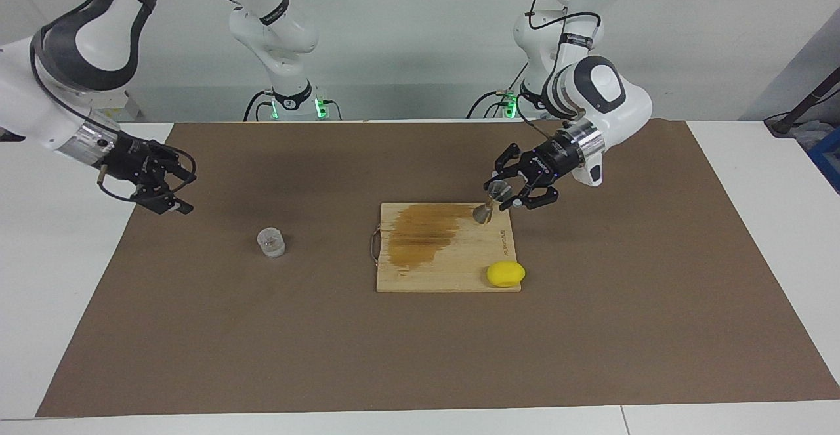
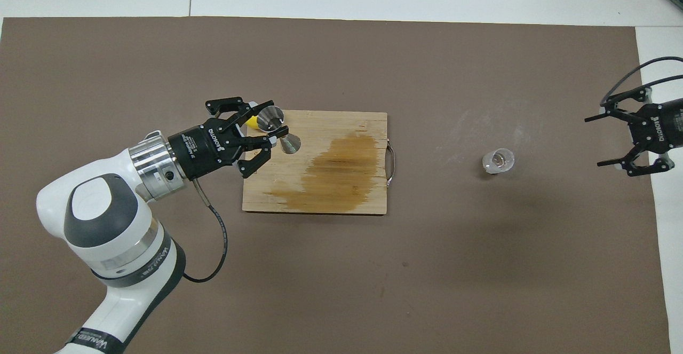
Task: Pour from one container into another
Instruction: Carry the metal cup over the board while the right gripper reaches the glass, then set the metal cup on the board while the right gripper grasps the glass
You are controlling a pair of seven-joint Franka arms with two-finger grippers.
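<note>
The clear cup [image 1: 271, 241] stands upright on the brown mat toward the right arm's end of the table; it also shows in the overhead view [image 2: 498, 160]. The metal jigger [image 1: 483, 213] is tilted over the corner of the wooden cutting board [image 1: 446, 274] where the lemon lies. Its lower cone shows in the overhead view [image 2: 291, 143]. My left gripper [image 1: 501, 192] is shut on the jigger's upper cone, as the overhead view [image 2: 270, 122] also shows. My right gripper [image 1: 187, 193] is open and empty over the mat's edge, apart from the cup, also in the overhead view [image 2: 593, 141].
The cutting board [image 2: 320, 204] has a wide brown wet stain [image 1: 420, 233] and a metal handle on the side facing the cup. A yellow lemon [image 1: 505, 274] lies at the board's corner farther from the robots; in the overhead view it [image 2: 249, 121] is mostly hidden by the left gripper.
</note>
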